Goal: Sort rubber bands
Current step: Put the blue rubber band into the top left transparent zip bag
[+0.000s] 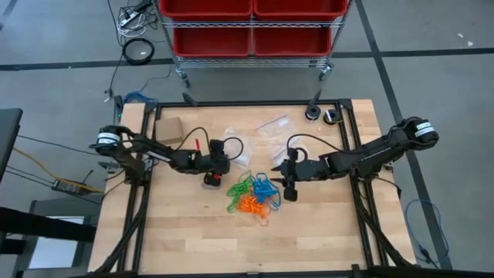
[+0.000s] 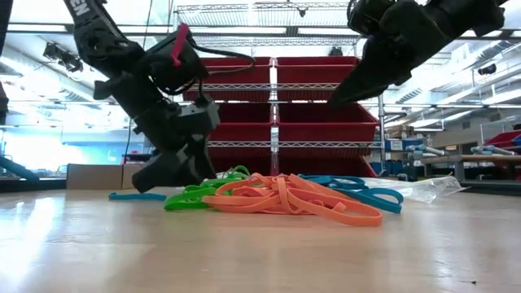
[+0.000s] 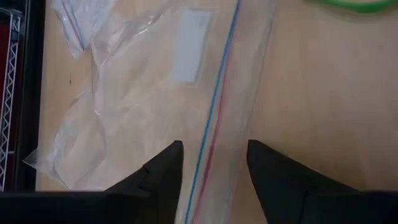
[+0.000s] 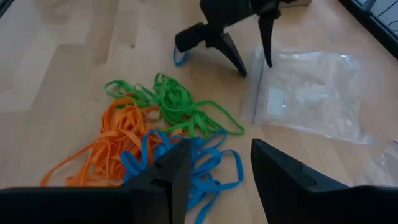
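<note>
High view shows the rubber bands (image 1: 252, 194) in a tangled heap at the centre of the frame, on the wooden table (image 1: 324, 232): green loops on the left of the heap, orange at the bottom, blue on the right. In the low view the same heap (image 2: 281, 195) lies flat on the wood at mid-frame, orange in front, green to the left, blue trailing off to the right, and one blue loop (image 2: 137, 196) lies apart at the left.

My left claw (image 1: 220, 166) sits just left of the heap and slightly above it in the high view. Its fingers (image 3: 158, 171) stand apart with nothing between them, hanging over a clear zip bag (image 3: 155, 81) whose blue and red seal line runs through the gap. A bit of green band (image 3: 348, 5) shows at the top right of that wrist picture.

My right claw (image 1: 287, 185) sits just right of the heap in the high view, pointing at the blue loops. Its fingers (image 4: 168, 174) are also spread and grasp nothing; the blue bands (image 4: 186, 165) lie right under them, orange to the left, green above. Further up in that picture I see my left claw (image 4: 239, 40) over a clear bag (image 4: 305, 93).

A small cardboard box (image 1: 169, 129) rests at the upper left of the table, and red bins (image 1: 251, 23) fill the shelf at the top of the frame.
</note>
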Robot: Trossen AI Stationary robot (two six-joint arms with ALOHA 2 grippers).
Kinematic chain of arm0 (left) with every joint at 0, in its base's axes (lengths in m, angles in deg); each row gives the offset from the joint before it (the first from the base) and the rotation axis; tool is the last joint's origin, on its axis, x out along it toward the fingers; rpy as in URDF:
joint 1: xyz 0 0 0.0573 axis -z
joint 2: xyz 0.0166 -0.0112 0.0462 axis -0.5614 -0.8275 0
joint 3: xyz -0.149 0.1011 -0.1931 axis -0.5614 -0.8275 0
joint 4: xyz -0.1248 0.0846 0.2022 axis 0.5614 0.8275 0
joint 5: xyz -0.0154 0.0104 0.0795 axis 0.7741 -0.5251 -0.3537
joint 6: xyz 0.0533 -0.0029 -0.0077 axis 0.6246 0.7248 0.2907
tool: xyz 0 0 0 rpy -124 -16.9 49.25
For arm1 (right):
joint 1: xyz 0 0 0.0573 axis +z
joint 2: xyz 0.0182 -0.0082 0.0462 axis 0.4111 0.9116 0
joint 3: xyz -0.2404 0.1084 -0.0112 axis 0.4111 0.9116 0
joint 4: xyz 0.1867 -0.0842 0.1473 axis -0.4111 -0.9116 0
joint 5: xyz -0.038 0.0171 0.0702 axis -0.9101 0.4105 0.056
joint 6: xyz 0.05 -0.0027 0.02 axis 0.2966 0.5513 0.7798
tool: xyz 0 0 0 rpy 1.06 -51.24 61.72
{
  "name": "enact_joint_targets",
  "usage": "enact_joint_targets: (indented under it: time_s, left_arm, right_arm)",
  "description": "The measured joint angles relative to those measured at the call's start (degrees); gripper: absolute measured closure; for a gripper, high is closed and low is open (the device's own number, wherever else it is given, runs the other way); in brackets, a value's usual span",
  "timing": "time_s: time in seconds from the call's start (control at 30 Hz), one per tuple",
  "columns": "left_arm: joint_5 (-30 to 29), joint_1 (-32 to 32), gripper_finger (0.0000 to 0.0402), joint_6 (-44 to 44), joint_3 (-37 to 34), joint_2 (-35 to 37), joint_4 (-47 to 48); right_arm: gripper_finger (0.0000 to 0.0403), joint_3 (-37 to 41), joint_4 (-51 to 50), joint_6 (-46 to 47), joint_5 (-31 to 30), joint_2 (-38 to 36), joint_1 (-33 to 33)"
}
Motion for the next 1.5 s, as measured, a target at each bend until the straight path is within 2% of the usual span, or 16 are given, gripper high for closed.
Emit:
enact_joint_targets:
  time_s: [0.07,0.17,0.23,0.47,0.57,0.77,0.97,1.13,1.33,1.5]
  left_arm:
    - [0.41,-0.41,0.0274,0.05,0.91,-0.38,0.33]
    - [0.19,-0.74,0.0362,0.92,2.86,-0.46,0.77]
    - [0.14,-1.18,0.0388,1.62,4.45,-0.39,0.32]
    - [1.04,-2.44,0.0398,1.46,9.56,-0.41,2.03]
    - [5.06,-2.32,0.0399,-2.08,13.99,-0.26,7.17]
    - [13.59,-3.04,0.04,-10.23,25.41,-0.26,21.94]
    - [22.88,-3.53,0.04,-14.81,34.27,-0.2,28.83]
    - [29.67,-4.19,0.0401,-17.68,39.07,-0.18,32.96]
    - [29.84,-4.65,0.0401,-18.19,40.65,-0.18,40.13]
    - [30.07,-4.59,0.0401,-19.3,40.74,-0.18,42.33]
  right_arm:
    - [0.0255,0.0,0.19,-0.04,-0.01,0.0,-0.06]
    - [0.0262,0.0,0.64,-0.27,0.05,0.0,-0.23]
    - [0.0267,0.0,0.99,-0.37,0.15,0.02,-0.48]
    - [0.0282,0.0,2.29,-2.19,0.12,0.02,-1.04]
    - [0.0287,0.0,3.75,-7.34,-0.07,0.02,-0.29]
    - [0.0282,0.0,14.59,-25.49,0.16,0.02,2.44]
    - [0.0251,-0.02,16.93,-30.47,-0.17,3.45,1.48]
    - [0.0229,-1.1,21.53,-38.13,-6.67,9.44,1.72]
    - [0.0232,-7.64,20.0,-45.74,-13.68,14.91,1.87]
    - [0.0245,-13.56,12.57,-47.13,-14.36,17.27,1.63]
